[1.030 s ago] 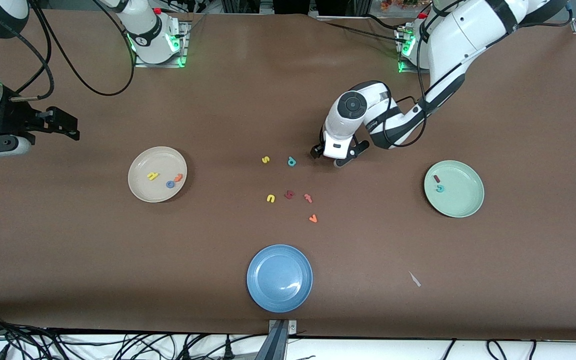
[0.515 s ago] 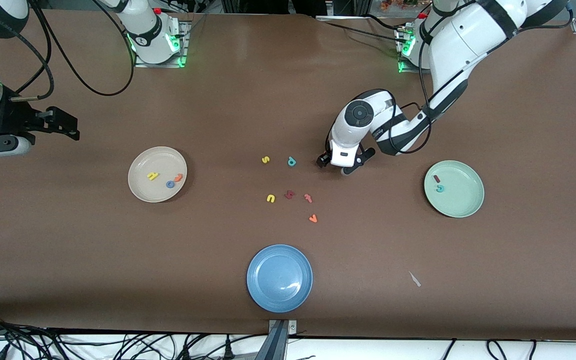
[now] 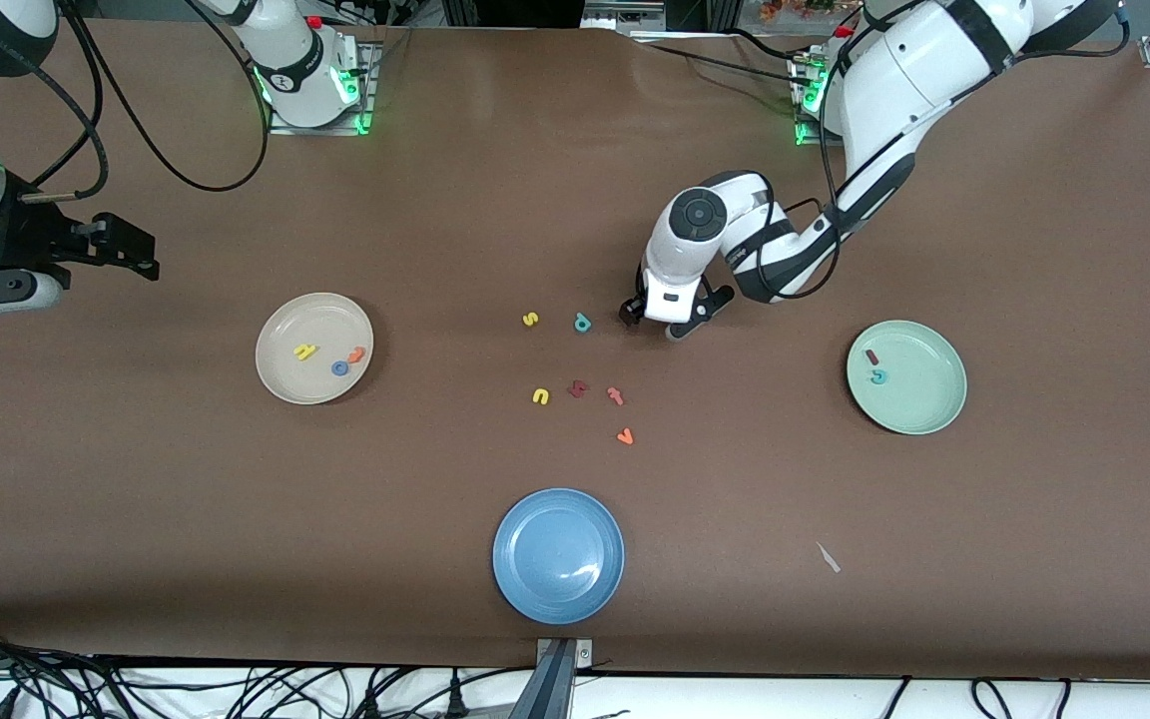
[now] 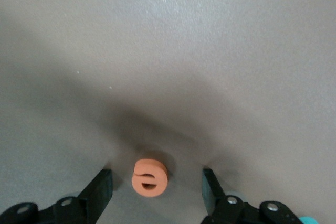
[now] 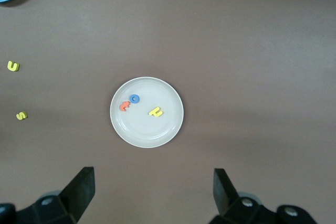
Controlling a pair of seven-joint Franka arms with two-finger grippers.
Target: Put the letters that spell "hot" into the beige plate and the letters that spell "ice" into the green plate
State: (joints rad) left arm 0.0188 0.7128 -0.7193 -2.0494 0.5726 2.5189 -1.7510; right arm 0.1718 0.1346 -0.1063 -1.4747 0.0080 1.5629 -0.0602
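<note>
My left gripper (image 3: 651, 324) is down at the table beside the teal letter, open, its fingers on either side of the orange e (image 4: 149, 177) with gaps on both sides; the front view hides the e. The green plate (image 3: 934, 409) holds the dark red i (image 3: 872, 356) and the teal c (image 3: 877, 376). In the beige plate (image 3: 281, 320) lie the yellow h (image 3: 305, 352), blue o (image 3: 339, 368) and orange t (image 3: 356, 355). My right gripper (image 3: 141, 248) waits open, high over the right arm's end; its wrist view looks down on the beige plate (image 5: 168, 129).
Loose letters lie mid-table: a yellow s (image 3: 530, 320), a teal letter (image 3: 582, 322), a yellow u (image 3: 540, 396), a dark red angular one (image 3: 578, 388), a salmon one (image 3: 615, 395) and an orange v (image 3: 624, 435). A blue plate (image 3: 558, 555) sits nearest the front camera.
My left hand swung a little toward the green plate and came back toward the teal letter; its fingers have drawn in slightly. The right arm has not moved.
</note>
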